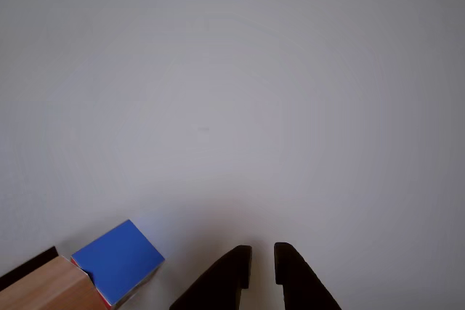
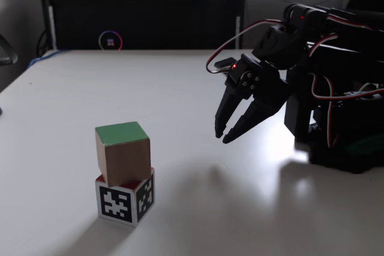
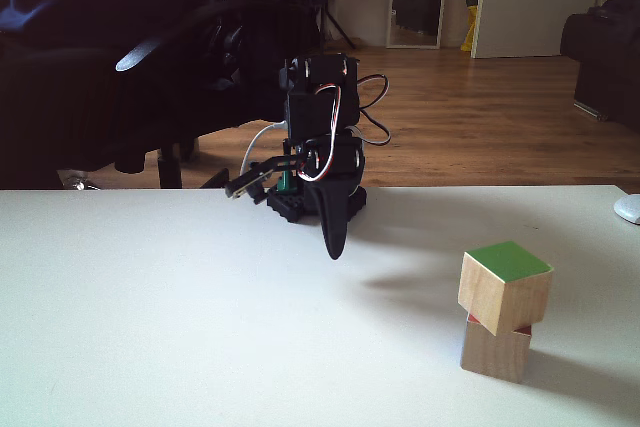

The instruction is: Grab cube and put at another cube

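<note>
The cube [image 2: 123, 154], light wood with a green top face, rests skewed on top of another cube [image 2: 126, 199], the smaller one, whose red top peeks out under it. In a fixed view the cube [image 3: 505, 282] sits tilted on the lower block [image 3: 495, 352]. In the other view the small cube's blue face [image 1: 116, 260] lies beside the wood face [image 1: 40, 290] at the bottom left. My gripper [image 2: 223, 137] hangs above the table, well to the right of the stack, open by a narrow gap and holding nothing. Its dark fingertips [image 1: 243, 266] enter from the bottom edge.
The arm's base [image 2: 342, 142] stands at the table's right side. A black cabinet [image 2: 144, 13] lies behind the far table edge. Behind the arm in a fixed view are an office chair [image 3: 200, 57] and wooden floor. A white object [image 3: 628, 209] lies at the right edge.
</note>
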